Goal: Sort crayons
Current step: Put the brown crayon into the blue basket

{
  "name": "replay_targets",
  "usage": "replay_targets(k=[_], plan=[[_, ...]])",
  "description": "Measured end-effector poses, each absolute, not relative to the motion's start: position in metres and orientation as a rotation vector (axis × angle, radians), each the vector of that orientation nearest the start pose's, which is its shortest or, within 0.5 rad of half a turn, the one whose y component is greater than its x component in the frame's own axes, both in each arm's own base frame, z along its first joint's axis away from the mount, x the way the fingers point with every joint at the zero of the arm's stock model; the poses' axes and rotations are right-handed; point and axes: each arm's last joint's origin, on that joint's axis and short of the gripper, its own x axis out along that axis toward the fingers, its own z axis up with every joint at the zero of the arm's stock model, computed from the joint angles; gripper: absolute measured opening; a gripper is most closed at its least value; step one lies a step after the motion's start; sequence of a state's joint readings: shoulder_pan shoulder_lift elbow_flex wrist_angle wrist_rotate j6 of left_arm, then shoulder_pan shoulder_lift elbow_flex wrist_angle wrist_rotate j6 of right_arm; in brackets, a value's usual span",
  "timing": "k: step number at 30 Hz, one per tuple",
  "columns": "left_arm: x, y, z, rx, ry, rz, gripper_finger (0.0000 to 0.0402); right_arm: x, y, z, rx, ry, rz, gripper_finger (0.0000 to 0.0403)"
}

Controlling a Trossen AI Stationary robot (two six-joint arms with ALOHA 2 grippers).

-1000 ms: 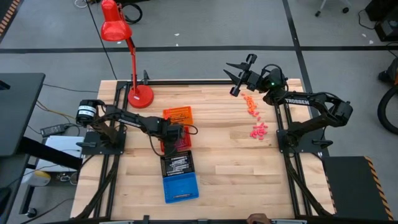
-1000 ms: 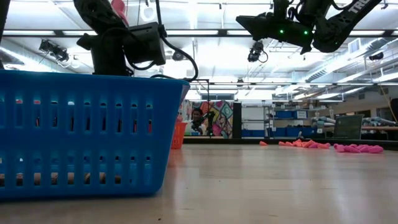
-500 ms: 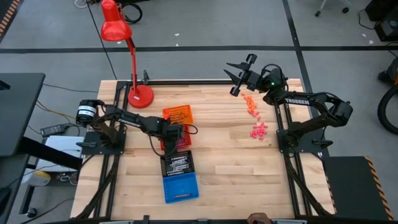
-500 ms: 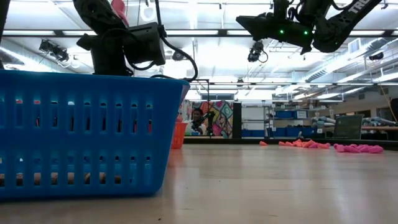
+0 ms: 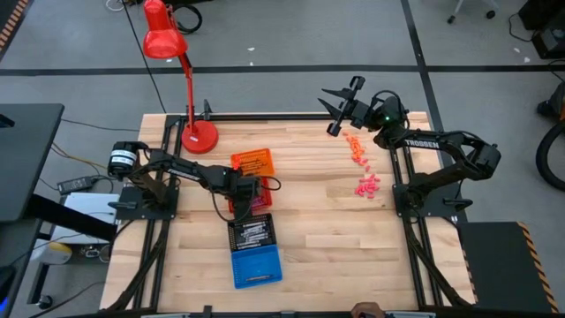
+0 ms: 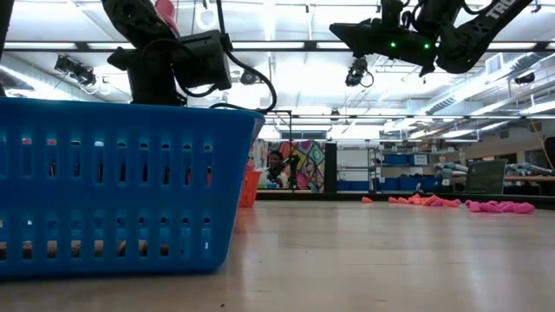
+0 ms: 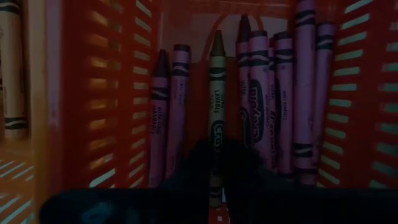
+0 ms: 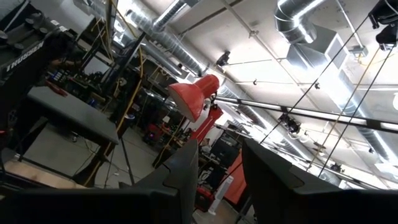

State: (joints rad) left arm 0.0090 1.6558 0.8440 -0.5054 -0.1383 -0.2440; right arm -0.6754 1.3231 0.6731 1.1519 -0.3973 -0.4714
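- The left gripper [image 7: 216, 163] sits in the red tray [image 7: 84, 93], jaws pinched on an olive crayon [image 7: 216, 93]; it could slip out.
- The right gripper [image 5: 335, 106] waits high, jaws apart and empty.

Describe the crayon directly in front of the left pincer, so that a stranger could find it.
Look into the red tray under the left pincer, where crayons lie side by side. Your crayon is the olive-green crayon in the middle of the row; all its neighbours are purplish-pink.

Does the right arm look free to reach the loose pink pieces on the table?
Probably yes: the right gripper hangs open above the table's far edge, the pink pieces lie uncovered near its base, nothing between.
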Motion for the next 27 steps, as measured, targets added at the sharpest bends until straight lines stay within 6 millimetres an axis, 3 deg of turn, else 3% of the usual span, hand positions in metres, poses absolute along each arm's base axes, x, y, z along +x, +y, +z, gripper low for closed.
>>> replay_targets(k=[27], plan=[[0.288, 0.007, 0.147, -0.129, 1.256, 0.286, 0.0038, 0.217, -0.160, 0.304, -0.719, -0.364, -0.373, 0.0129]])
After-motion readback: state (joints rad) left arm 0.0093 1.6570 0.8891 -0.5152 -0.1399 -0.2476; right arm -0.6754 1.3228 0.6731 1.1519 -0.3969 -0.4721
